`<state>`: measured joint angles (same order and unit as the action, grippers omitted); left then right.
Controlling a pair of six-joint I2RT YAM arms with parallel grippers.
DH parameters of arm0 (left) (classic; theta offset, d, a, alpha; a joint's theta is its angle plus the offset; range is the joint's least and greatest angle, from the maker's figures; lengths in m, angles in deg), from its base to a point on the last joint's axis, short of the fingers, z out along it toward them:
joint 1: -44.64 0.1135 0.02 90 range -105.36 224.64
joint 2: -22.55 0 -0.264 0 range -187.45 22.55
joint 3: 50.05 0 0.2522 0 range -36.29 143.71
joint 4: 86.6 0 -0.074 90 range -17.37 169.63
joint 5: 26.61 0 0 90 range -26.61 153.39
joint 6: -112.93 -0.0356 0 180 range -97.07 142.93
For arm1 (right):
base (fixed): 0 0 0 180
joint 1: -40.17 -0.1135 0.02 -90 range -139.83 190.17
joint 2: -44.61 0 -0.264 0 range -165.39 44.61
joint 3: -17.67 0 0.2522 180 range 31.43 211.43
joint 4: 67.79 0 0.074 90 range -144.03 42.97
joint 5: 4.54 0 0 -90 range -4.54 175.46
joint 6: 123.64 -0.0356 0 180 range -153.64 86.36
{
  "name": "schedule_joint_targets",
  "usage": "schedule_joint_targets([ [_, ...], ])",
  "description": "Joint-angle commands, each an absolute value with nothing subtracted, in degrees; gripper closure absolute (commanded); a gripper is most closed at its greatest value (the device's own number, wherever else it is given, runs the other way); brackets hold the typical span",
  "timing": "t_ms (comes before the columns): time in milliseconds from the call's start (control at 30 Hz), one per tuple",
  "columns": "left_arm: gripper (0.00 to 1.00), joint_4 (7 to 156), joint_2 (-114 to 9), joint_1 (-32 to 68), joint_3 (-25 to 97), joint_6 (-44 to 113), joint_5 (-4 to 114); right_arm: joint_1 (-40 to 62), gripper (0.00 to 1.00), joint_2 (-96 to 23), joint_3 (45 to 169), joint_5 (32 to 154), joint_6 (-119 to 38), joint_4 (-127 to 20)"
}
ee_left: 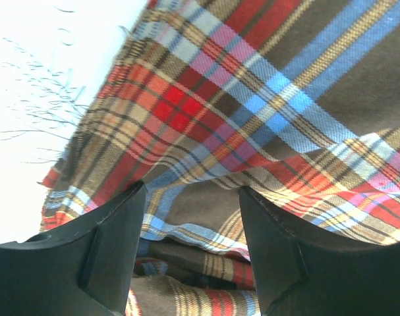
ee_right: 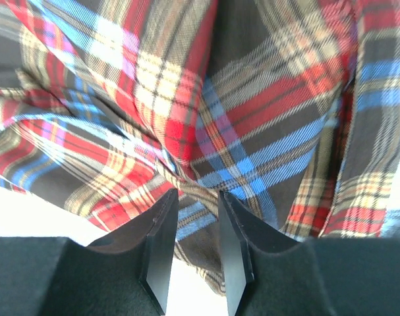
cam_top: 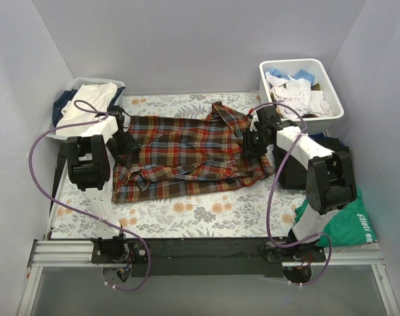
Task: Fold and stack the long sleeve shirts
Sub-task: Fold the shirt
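Plaid shirt (cam_top: pixel 186 155) lies spread across the middle of the floral table (cam_top: pixel 206 214), long axis left to right, collar end to the right, lower edge rumpled with a sleeve folded over the body. Left gripper (cam_top: pixel 124 141) sits at the shirt's left end. On the left wrist cam the left gripper (ee_left: pixel 192 191) has its jaws well apart; the plaid (ee_left: pixel 252 99) shows through the gap, lying in loose layers with nothing pinched, so it has hold of nothing. Right gripper (cam_top: pixel 254 139) is at the collar end. On the right wrist cam the right gripper (ee_right: pixel 198 195) is nearly closed, with a ridge of plaid (ee_right: pixel 265 99) running up into the narrow gap and folds converging on the tips, but it isn't clamped on the shirt. Bare table shows below the cloth there. Black pile (cam_top: pixel 290 172) sits just beside the right arm, mostly hidden, so I can't tell how it's folded. White bin (cam_top: pixel 295 64) at back right holds white and blue clothes, the basket (cam_top: pixel 117 84) at back left holds white cloth, and a green garment (cam_top: pixel 348 220) lies at the near right edge.
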<state>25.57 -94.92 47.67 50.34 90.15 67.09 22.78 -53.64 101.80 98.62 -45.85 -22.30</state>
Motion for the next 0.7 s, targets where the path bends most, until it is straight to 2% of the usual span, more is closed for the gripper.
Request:
schedule_joint_targets([
  [0, 0.41, 26.9, -91.01, 52.29, 50.9, 89.99, 70.35, 22.86, 0.6, -54.34, 104.65, 98.02, -45.07, -23.44],
  [200, 0.41, 31.82, -85.39, 50.01, 50.2, 85.6, 53.92, 23.29, 0.61, -59.44, 102.19, 93.21, -47.78, -21.33],
  [400, 0.4, 32.09, -80.91, 43.09, 49.23, 83.92, 54.51, 24.17, 0.62, -60.51, 97.97, 88.2, -50.24, -18.52],
  [667, 0.4, 28.93, -73.44, 40.78, 41.16, 84.54, 56.18, 25.58, 0.63, -54.8, 93.13, 82.82, -52.27, -16.06],
])
